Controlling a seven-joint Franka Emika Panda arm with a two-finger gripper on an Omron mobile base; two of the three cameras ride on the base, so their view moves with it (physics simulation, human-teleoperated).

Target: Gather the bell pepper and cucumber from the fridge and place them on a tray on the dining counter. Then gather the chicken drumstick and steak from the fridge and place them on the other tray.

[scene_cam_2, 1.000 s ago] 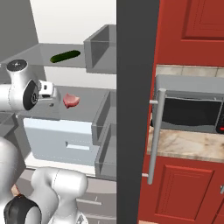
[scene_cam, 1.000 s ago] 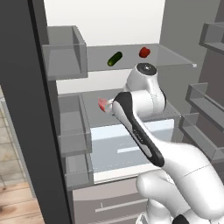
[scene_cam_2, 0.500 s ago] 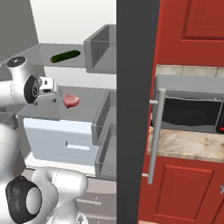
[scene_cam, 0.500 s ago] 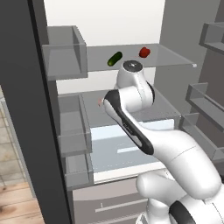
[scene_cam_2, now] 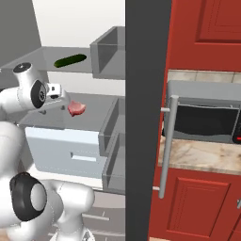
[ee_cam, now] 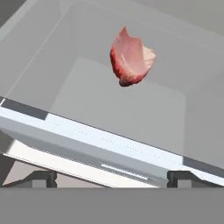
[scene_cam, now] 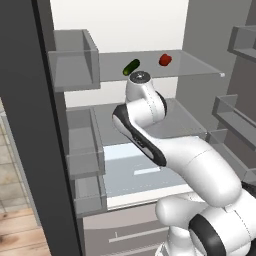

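The fridge (scene_cam: pixel 120 25) stands open. On its upper glass shelf (scene_cam: pixel 195 62) lie the dark green cucumber (scene_cam: pixel 131 67) (scene_cam_2: pixel 69 60) and, to its right, the red bell pepper (scene_cam: pixel 165 60). One shelf lower lies the pinkish steak (scene_cam_2: pixel 76 108) (ee_cam: pixel 131 57). My gripper (ee_cam: pixel 111 177) (scene_cam_2: pixel 60 96) hovers just in front of that lower shelf, left of the steak and apart from it. It is open, its fingertips (ee_cam: pixel 41 177) wide apart with nothing between them. My arm covers the steak in the left base view. The chicken drumstick, trays and dining counter are out of view.
Grey door bins (scene_cam: pixel 75 60) line the left door, and more bins (scene_cam: pixel 240 45) hang on the right. A pale drawer (scene_cam: pixel 140 170) sits under the lower shelf. Beyond the dark door edge (scene_cam_2: pixel 146 117) are red cabinets and a steel-handled appliance (scene_cam_2: pixel 207 117).
My arm has swung further into the fridge and now covers the steak in the left base view. The hand has edged toward the steak. The jaws stay open.
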